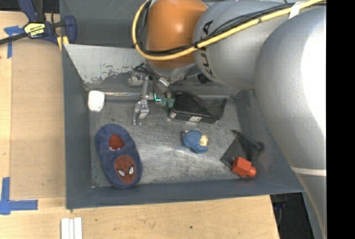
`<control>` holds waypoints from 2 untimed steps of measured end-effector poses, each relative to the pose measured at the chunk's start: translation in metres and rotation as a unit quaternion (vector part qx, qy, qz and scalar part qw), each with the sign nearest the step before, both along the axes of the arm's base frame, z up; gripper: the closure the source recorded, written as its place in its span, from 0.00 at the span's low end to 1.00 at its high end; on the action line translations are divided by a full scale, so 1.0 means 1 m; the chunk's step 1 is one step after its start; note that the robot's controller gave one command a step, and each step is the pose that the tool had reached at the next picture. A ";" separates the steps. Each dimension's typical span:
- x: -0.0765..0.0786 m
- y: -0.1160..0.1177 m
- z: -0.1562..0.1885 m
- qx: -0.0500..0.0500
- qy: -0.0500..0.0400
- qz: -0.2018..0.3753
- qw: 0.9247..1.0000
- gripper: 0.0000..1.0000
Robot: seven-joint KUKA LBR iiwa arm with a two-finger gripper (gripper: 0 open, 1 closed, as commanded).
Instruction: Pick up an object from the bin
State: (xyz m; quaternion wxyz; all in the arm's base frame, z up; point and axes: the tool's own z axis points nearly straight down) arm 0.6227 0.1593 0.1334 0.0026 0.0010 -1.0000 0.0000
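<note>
Gripper (145, 103) by the grey metal bin's (77, 138) back wall, apart or together I cannot tell; flat black oblong box (195, 108) just beside it, long axis running toward the right wall

You'll see the hand (142, 112) low over bare floor in the back half of the bin (77, 138). A small white block (96, 100) lies to its left and a flat black box (195, 108) just to its right. Toward the front wall lie a blue Spider-Man slipper (117, 156), a small blue toy (194, 141), and a red-and-black tool (243, 164) in the right corner.
</note>
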 end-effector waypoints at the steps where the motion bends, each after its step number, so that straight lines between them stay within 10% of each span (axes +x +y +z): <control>1: -0.080 0.030 0.040 0.001 -0.002 0.009 1.000 0.00; 2: -0.087 0.028 -0.054 0.001 -0.005 0.077 0.997 0.00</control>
